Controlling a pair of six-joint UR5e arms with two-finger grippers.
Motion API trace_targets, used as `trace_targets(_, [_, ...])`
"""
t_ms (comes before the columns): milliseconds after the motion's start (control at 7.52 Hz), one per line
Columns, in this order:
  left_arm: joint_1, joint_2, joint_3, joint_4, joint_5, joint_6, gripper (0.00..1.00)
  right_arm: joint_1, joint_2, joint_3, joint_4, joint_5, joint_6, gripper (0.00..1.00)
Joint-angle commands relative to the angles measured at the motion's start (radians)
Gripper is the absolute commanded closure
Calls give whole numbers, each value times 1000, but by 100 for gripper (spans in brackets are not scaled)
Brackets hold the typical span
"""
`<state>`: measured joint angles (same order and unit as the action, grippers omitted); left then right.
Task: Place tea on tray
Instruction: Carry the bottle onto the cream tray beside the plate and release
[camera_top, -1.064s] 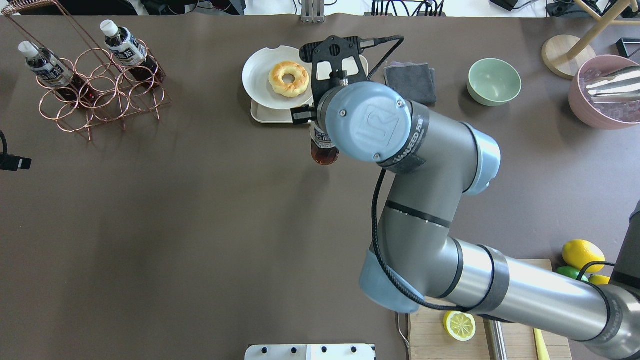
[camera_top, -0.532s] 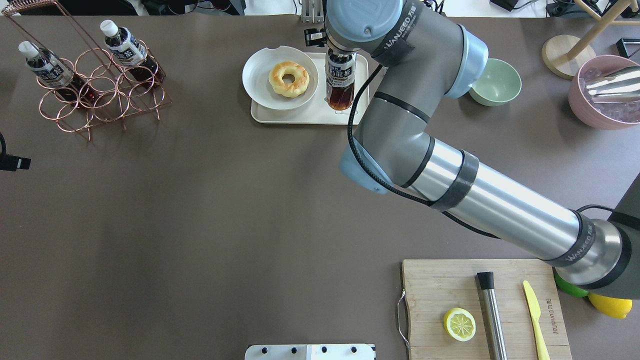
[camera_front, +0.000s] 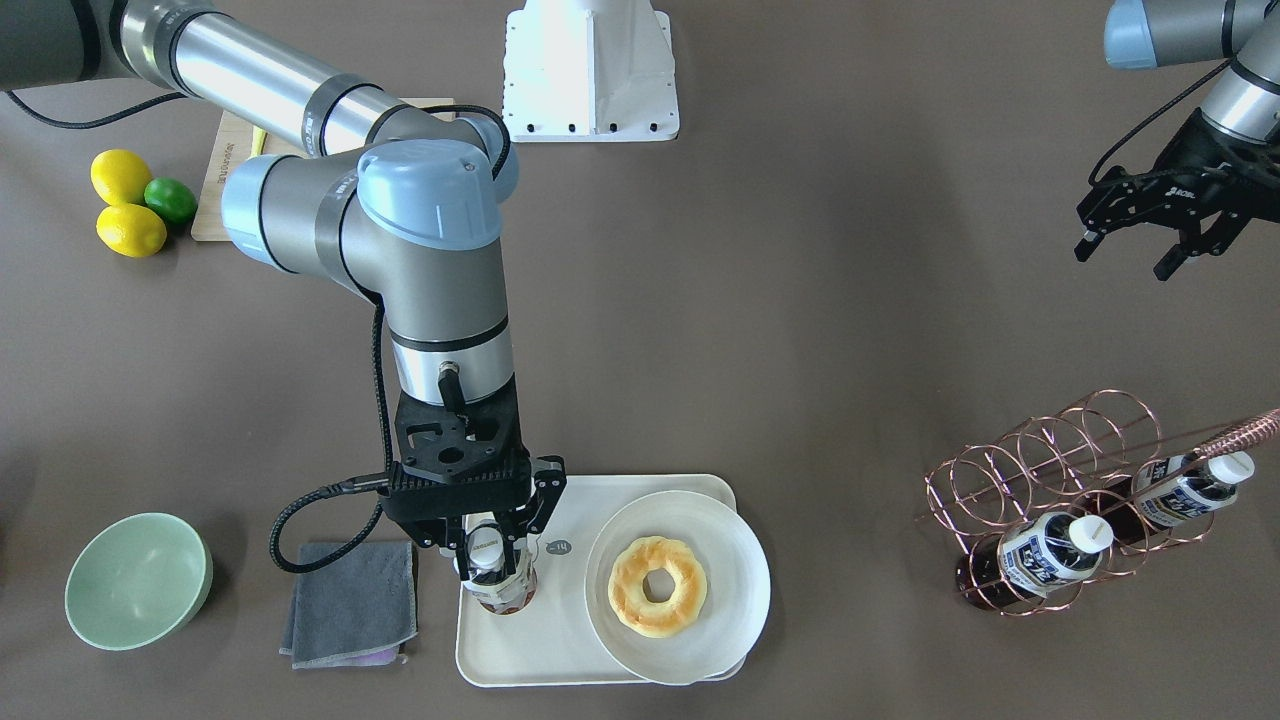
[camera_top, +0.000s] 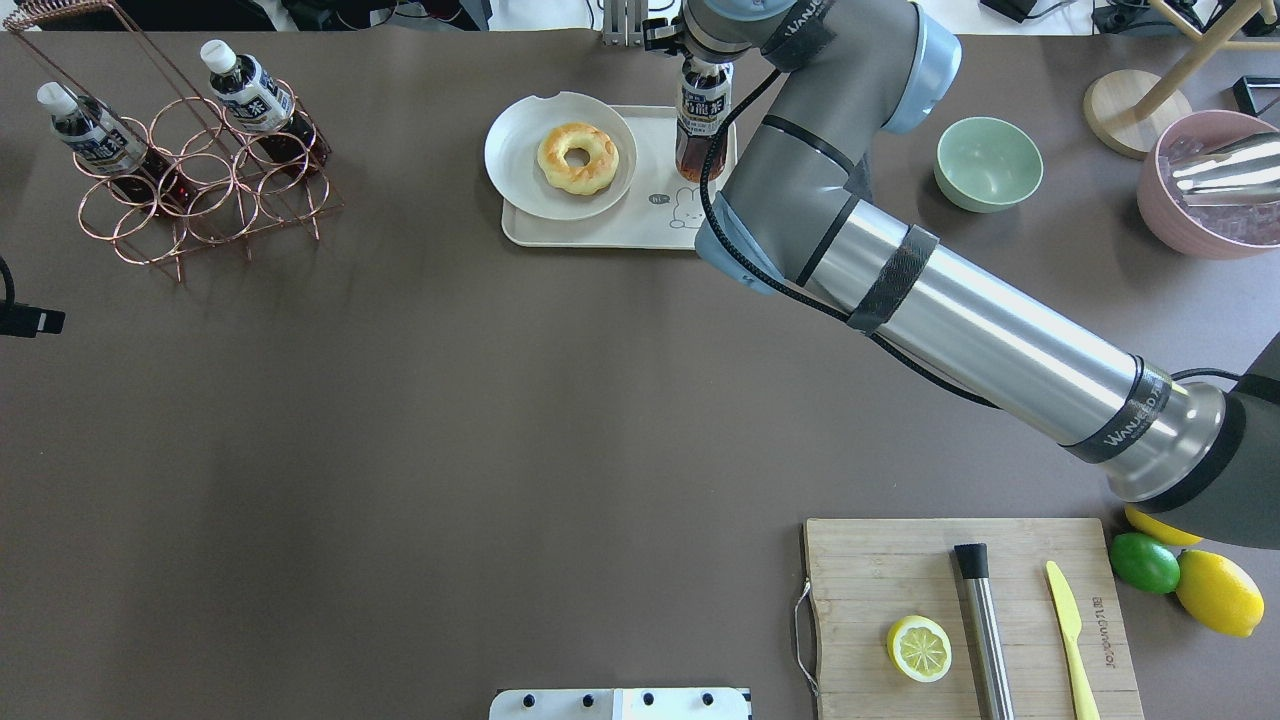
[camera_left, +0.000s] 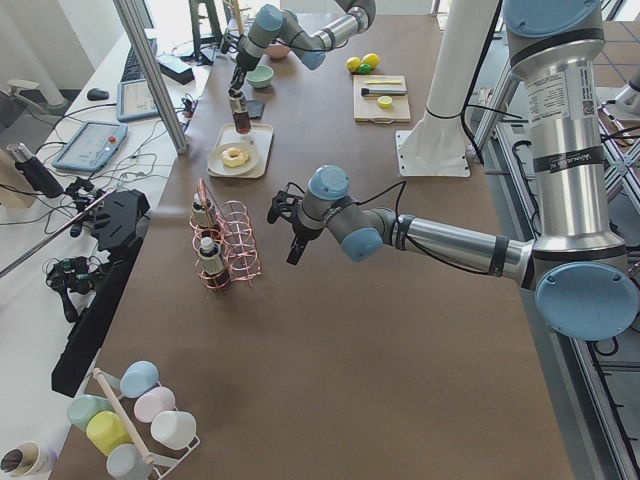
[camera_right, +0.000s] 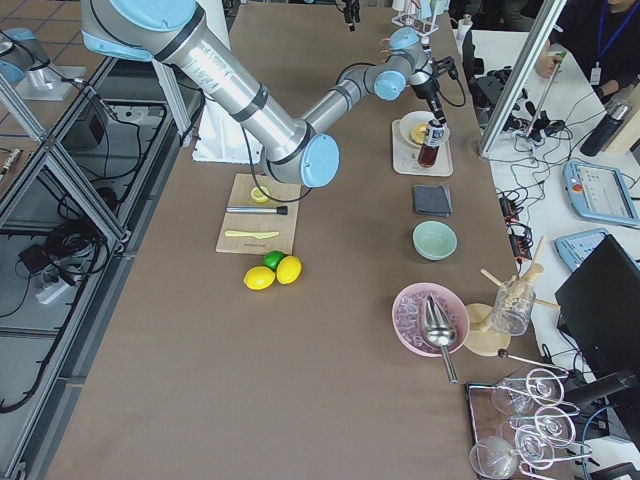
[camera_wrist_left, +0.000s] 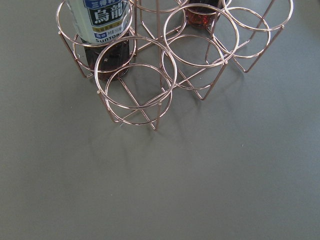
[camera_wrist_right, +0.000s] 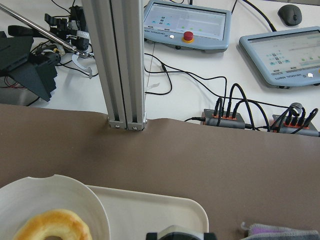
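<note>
Now, tea (camera_front: 503, 590) upright over the tray (camera_front: 560, 655), within right gripper (camera_front: 497, 550).

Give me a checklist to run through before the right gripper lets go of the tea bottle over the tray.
1. Tea inside the rim of the tray: ok.
2. Tea upright: ok in both side views.
3. Tea's base resting on the tray: cannot tell.
4. Tea apart from the plate holding the doughnut: ok, a gap shows.
5. Right gripper hold: ok, shut on the tea near its cap.
6. Left gripper out of the way: ok, open, off by the copper rack.
</note>
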<state>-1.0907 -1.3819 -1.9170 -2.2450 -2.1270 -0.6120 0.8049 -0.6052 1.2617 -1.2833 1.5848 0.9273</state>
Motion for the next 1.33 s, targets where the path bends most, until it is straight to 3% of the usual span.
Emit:
trace_targets(0, [0,-14,1,2,-1,0,1,3,2,-21,16,6,8,100])
trace_targets(1064, [0,-17,3,2,-1,0,1,0,-4,-42,67,21,18,100])
trace_targets(1197, [0,-17,4,2,-1,0,1,0,-4,-42,65,21,19,35])
